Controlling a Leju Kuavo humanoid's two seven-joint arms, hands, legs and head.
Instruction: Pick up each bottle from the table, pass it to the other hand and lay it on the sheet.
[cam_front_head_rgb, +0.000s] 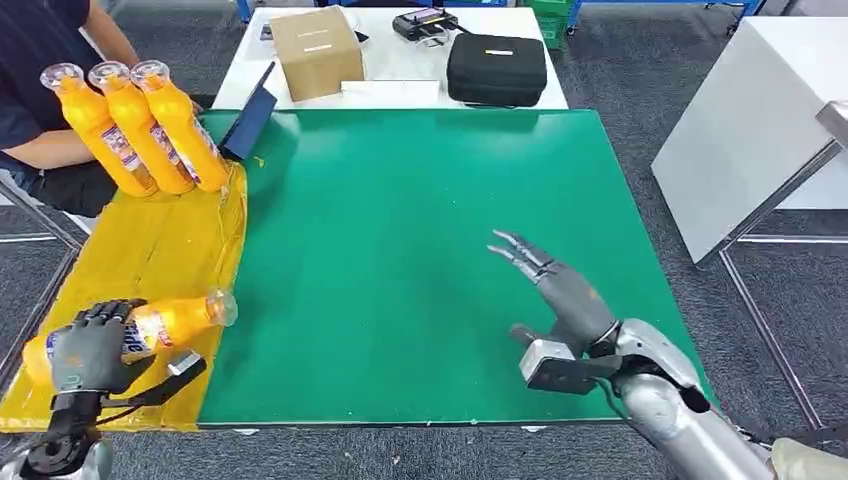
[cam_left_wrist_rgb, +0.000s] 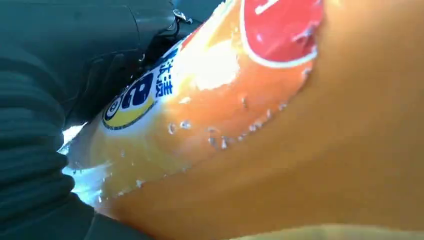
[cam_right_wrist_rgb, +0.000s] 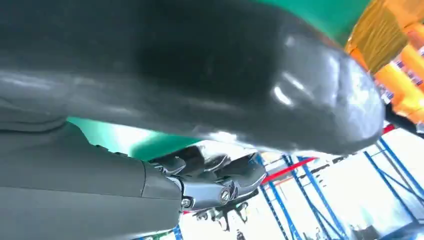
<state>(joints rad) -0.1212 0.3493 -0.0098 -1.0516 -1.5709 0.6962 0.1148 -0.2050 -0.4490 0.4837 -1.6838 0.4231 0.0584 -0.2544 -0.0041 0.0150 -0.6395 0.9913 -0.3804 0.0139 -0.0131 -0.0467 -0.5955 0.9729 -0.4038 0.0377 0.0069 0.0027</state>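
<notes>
1. Nearest the camera, the left hand (cam_front_head_rgb: 90, 348) wraps its dark fingers around the body of an orange bottle (cam_front_head_rgb: 150, 328), which lies on its side over the near end of the yellow sheet (cam_front_head_rgb: 150, 255), cap end pointing toward the green mat (cam_front_head_rgb: 420, 260).
2. Seen from the left wrist, that bottle (cam_left_wrist_rgb: 240, 115) shows a glossy label with droplets on it; I judge it full, fairly heavy and slippery, so a grip round the labelled middle suits better than the narrow neck.
3. Plastic walls probably give a little under pressure, so a firm but not crushing hold seems right.
4. Right of the sheet, the right hand (cam_front_head_rgb: 560, 290) hovers over the mat with fingers spread, holding nothing.
5. At the sheet's far end, three more orange bottles (cam_front_head_rgb: 135, 125) stand side by side, touching, caps pointing up.
6. Beyond the sheet, a person's arm (cam_front_head_rgb: 40, 150) rests beside them; a cardboard box (cam_front_head_rgb: 315, 50) and black case (cam_front_head_rgb: 497, 68) sit on the white table (cam_front_head_rgb: 400, 75) farther off.
</notes>
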